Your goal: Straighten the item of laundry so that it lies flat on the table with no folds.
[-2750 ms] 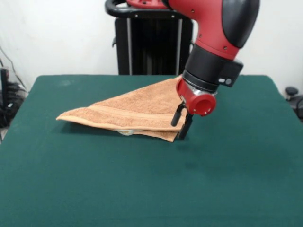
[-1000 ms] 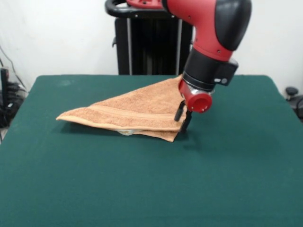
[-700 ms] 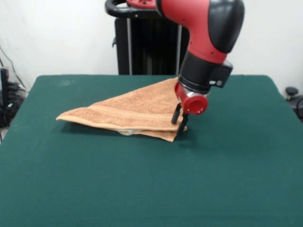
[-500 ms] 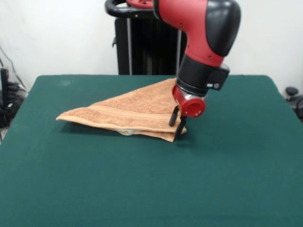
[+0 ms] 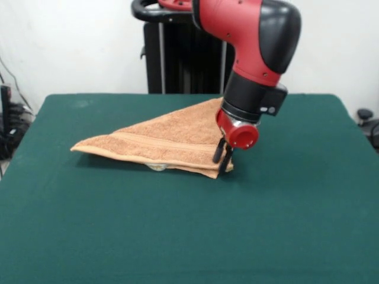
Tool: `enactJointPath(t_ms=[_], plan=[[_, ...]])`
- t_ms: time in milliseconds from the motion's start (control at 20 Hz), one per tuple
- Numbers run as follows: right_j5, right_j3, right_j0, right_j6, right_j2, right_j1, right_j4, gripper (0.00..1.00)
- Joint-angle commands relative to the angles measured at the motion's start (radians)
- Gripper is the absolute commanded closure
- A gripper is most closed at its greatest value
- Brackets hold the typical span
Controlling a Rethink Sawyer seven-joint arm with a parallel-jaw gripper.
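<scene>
The tan-orange towel [image 5: 169, 139] lies folded over into a triangle on the dark green table [image 5: 284, 225], left of centre. Its long hemmed edge faces the camera, with a woven band along it. A bit of pale label [image 5: 157, 167] peeks out from under that edge. My gripper [image 5: 221, 161] hangs from the red arm at the towel's right corner. Its two black fingers stand apart on the corner's top layer, down at the table's surface.
The robot's black pedestal [image 5: 183, 53] stands behind the table's far edge. Dark cables and gear [image 5: 9, 118] sit off the table's left side, and a dark object [image 5: 367, 118] off its right side.
The gripper has come down at the towel's right corner. Its fingers, spread apart before, have closed only slightly. The towel has not moved.
</scene>
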Motion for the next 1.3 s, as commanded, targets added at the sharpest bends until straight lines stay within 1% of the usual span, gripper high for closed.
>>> enactJointPath(t_ms=[50, 400, 500, 600, 750, 850, 900, 1050, 1150, 1300], plan=[[0.047, 0.029, 0.043, 0.152, 0.087, 0.069, 0.0, 1.0], [0.076, 0.026, 0.047, 0.152, 0.082, 0.067, 0.013, 1.0], [0.086, 0.027, 0.067, 0.153, 0.055, 0.066, 0.029, 1.0], [0.115, 0.046, 0.072, 0.145, 0.034, 0.031, 0.02, 1.0], [0.207, 0.071, 0.115, 0.126, -0.049, -0.037, 0.01, 1.0], [0.284, 0.098, 0.135, 0.115, -0.098, -0.104, -0.022, 1.0], [0.332, 0.106, 0.158, 0.116, -0.135, -0.135, -0.034, 1.0], [0.474, 0.11, 0.213, 0.122, -0.234, -0.215, -0.09, 1.0], [0.556, 0.091, 0.246, 0.133, -0.292, -0.239, -0.123, 1.0], [0.636, 0.065, 0.257, 0.14, -0.327, -0.269, -0.165, 1.0]])
